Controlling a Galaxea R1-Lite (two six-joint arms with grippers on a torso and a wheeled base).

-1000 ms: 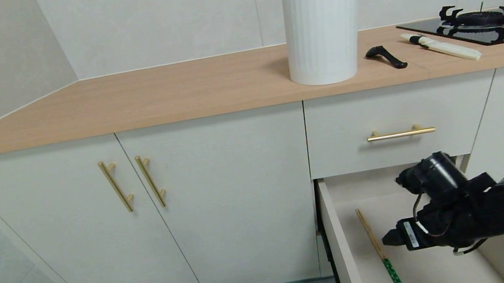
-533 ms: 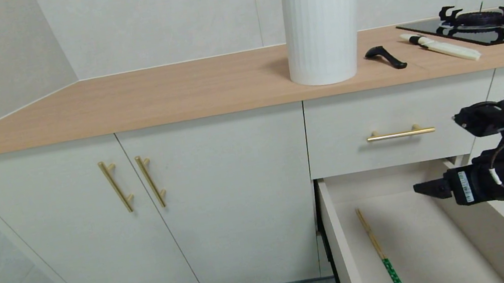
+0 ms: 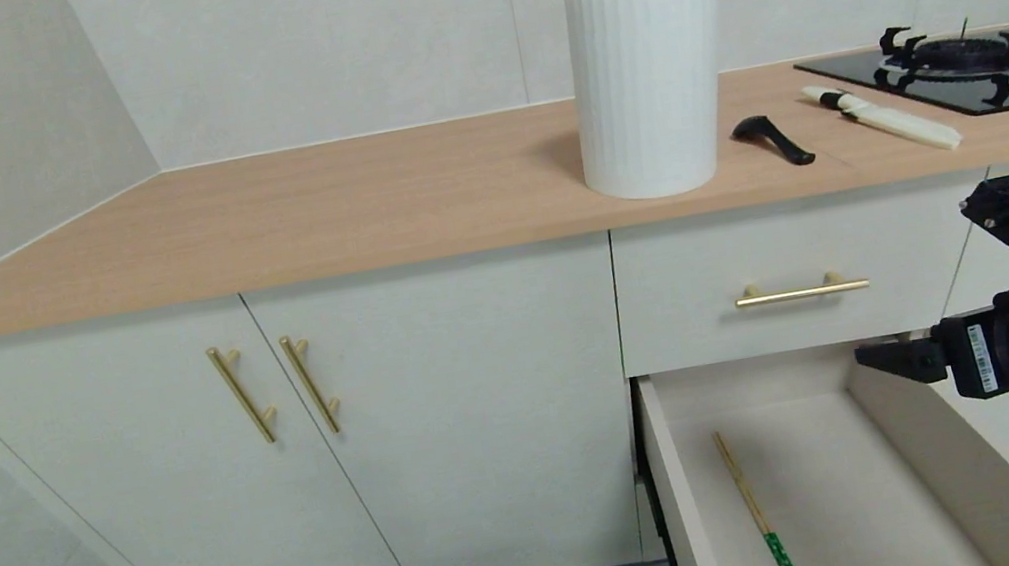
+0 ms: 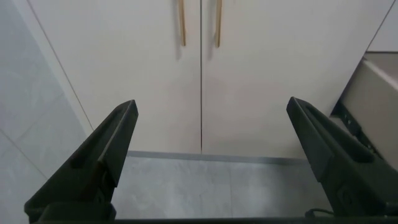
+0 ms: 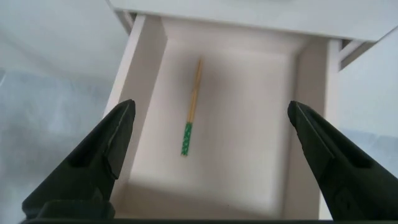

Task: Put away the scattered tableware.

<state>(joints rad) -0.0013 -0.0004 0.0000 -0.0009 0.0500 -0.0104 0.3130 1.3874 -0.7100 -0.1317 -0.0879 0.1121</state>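
Note:
A pair of wooden chopsticks [image 3: 759, 516] with green ends lies on the floor of the open lower drawer [image 3: 674, 489]. My right gripper [image 3: 881, 358] hangs above the drawer's right side, pointing left, open and holding nothing. In the right wrist view the chopsticks [image 5: 191, 115] lie in the drawer [image 5: 140, 93] below the open right gripper [image 5: 210, 107]. On the counter sit a black-handled utensil [image 3: 775, 139] and a knife with a cream blade [image 3: 884, 120]. My left gripper [image 4: 211, 104] is open, facing the cabinet doors [image 4: 261, 81].
A tall white ribbed container [image 3: 647, 83] stands on the wooden counter [image 3: 300, 204]. A black gas hob [image 3: 965, 58] is at the far right. Above the open drawer is a closed drawer with a gold handle [image 3: 801, 291]. Two cabinet doors with gold handles [image 3: 278, 390] are to the left.
My right gripper rose out of the drawer and drew back to the right, leaving the chopsticks lying inside. The head camera shifted slightly, so everything sits lower in the picture.

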